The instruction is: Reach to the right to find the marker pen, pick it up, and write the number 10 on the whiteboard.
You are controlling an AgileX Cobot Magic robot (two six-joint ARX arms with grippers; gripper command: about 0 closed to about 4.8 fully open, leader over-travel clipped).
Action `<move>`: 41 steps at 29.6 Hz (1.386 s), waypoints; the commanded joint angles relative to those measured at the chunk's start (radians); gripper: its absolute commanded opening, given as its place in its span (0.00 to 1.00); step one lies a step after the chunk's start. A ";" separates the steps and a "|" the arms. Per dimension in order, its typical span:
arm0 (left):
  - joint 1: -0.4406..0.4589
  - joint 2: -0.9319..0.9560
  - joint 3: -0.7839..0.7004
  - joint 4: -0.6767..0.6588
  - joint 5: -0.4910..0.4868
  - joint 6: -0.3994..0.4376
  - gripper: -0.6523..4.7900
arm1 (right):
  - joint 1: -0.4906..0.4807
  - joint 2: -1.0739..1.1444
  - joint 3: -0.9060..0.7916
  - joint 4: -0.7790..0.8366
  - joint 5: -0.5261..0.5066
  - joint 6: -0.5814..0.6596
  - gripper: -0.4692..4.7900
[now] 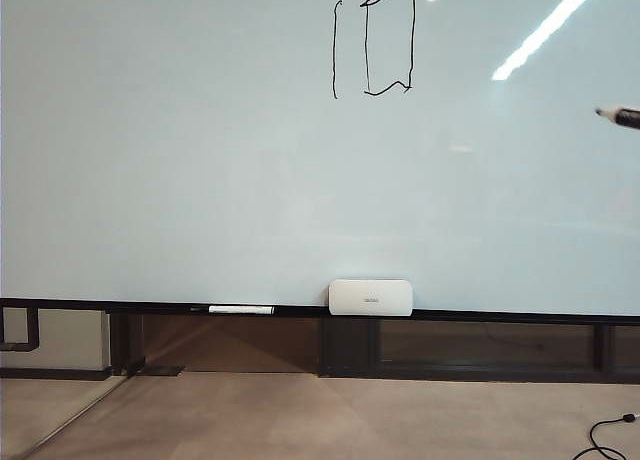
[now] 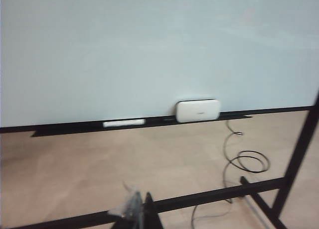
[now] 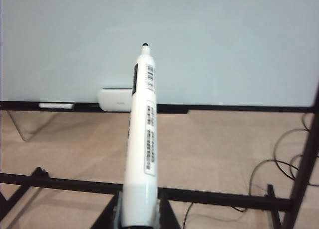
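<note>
Marker pen (image 3: 143, 139) pinched in the right gripper (image 3: 139, 216), away from the whiteboard (image 1: 200, 160), with one number 10 (image 1: 372, 45) drawn high on it.

One pen, one board, one white rounded box (image 1: 371, 297) and one long white stick (image 1: 241, 309), both on the black ledge (image 1: 100, 305). The pen's long axis runs straight out from the right gripper's fingers, black tip leading toward the board; in the exterior view only its tip end shows at the right edge, pointing left, apart from the surface. The number is two strokes: a tall line and a boxy zero. The left gripper (image 2: 137, 211) sits low over the floor; its fingers are pressed together.
</note>
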 commanded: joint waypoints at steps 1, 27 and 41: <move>0.001 0.001 0.002 -0.021 -0.039 0.004 0.11 | 0.002 0.000 0.000 0.015 0.005 -0.003 0.09; 0.002 0.001 0.002 -0.069 -0.043 0.004 0.11 | 0.001 0.000 0.000 0.020 0.051 -0.003 0.09; 0.002 0.001 0.002 -0.089 -0.043 0.003 0.11 | 0.001 0.000 0.000 0.019 0.050 -0.003 0.09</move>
